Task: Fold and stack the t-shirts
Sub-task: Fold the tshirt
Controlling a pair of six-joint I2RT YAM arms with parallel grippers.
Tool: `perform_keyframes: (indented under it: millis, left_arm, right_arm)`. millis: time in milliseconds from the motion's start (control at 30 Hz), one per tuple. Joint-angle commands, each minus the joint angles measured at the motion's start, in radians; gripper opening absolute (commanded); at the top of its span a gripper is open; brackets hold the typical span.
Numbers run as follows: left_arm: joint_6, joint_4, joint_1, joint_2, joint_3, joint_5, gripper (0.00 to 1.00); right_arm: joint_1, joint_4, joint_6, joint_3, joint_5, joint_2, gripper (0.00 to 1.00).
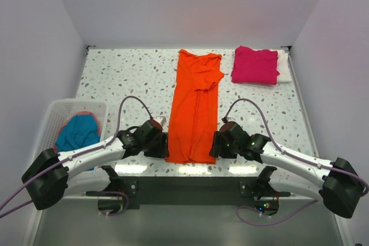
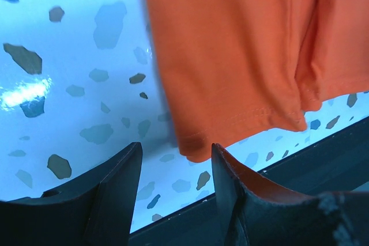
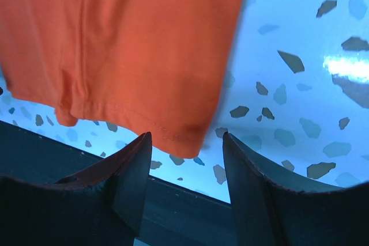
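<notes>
The orange t-shirt (image 1: 194, 108) lies folded into a long narrow strip down the middle of the table, hem at the near edge. My left gripper (image 1: 161, 146) is open at its near left hem corner (image 2: 196, 142). My right gripper (image 1: 217, 145) is open at its near right hem corner (image 3: 187, 136). Neither holds cloth. The magenta-pink t-shirt (image 1: 255, 65) lies folded at the back right on top of the folded white t-shirt (image 1: 283, 66). The teal-blue t-shirt (image 1: 77, 133) lies crumpled in the basket.
A white slatted basket (image 1: 53, 120) stands at the left edge of the table. The speckled table (image 1: 127, 79) ends at a dark front edge (image 2: 323, 148) right by both grippers. White walls close in the sides and back.
</notes>
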Motion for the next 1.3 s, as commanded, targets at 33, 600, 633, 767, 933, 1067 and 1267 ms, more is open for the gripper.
perform_keyframes:
  millis: [33, 600, 633, 767, 933, 1067, 1267]
  left_arm:
    - [-0.038, 0.113, 0.002, 0.013, -0.055, 0.076, 0.56]
    - [-0.083, 0.169, -0.03, 0.064, -0.13, 0.085, 0.43]
    - [-0.084, 0.17, -0.033, 0.067, -0.132, 0.087, 0.42]
    - [-0.09, 0.172, -0.05, 0.064, -0.135, 0.088, 0.23]
    - [-0.123, 0.135, -0.085, 0.035, -0.143, 0.098, 0.0]
    - [-0.178, 0.09, -0.167, -0.02, -0.137, 0.087, 0.0]
    - [-0.207, 0.003, -0.227, -0.083, -0.063, 0.02, 0.0]
  right_arm:
    - [0.024, 0.062, 0.127, -0.057, -0.014, 0.009, 0.55]
    - [0.055, 0.168, 0.212, -0.126, -0.046, 0.074, 0.52]
    - [0.056, 0.173, 0.209, -0.123, -0.048, 0.083, 0.5]
    - [0.064, 0.176, 0.19, -0.118, -0.049, 0.124, 0.32]
    - [0.079, 0.112, 0.154, -0.123, -0.089, 0.108, 0.0]
    - [0.159, 0.029, 0.166, -0.124, -0.069, 0.036, 0.0]
    - [0.22, -0.123, 0.112, -0.019, 0.003, -0.015, 0.0]
